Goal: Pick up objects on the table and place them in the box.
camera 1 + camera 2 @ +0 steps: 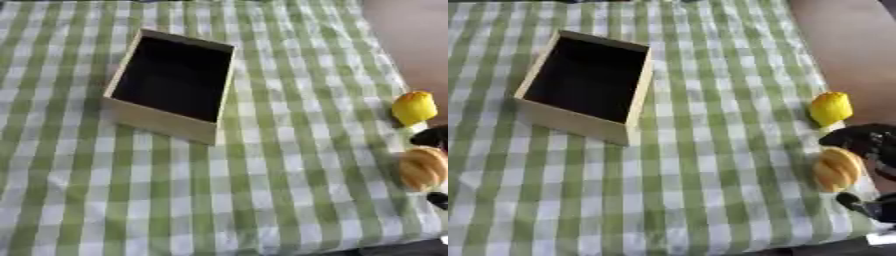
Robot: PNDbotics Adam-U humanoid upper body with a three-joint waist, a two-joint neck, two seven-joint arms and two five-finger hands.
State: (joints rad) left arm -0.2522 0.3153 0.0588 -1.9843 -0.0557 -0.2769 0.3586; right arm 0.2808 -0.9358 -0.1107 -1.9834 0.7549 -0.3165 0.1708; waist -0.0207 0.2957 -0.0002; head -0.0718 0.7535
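An open wooden box [164, 121] with a dark, empty inside stands on the green-and-white checked cloth, left of centre. At the right edge lie a yellow lemon-like fruit [831, 108] and, nearer me, an orange ridged thing [838, 169], round like a small pumpkin or bun. My right hand [871, 141] comes in from the right edge and brackets the orange thing: dark fingers lie over its far side, and another finger [852, 202] curls in just under its near side. The orange thing rests on the cloth. My left hand shows in neither view.
The table [289, 165] ends close to the right of the two round things, with brown floor [850, 50] beyond. Its front edge runs along the bottom right. A wide stretch of cloth separates the box from the right-hand things.
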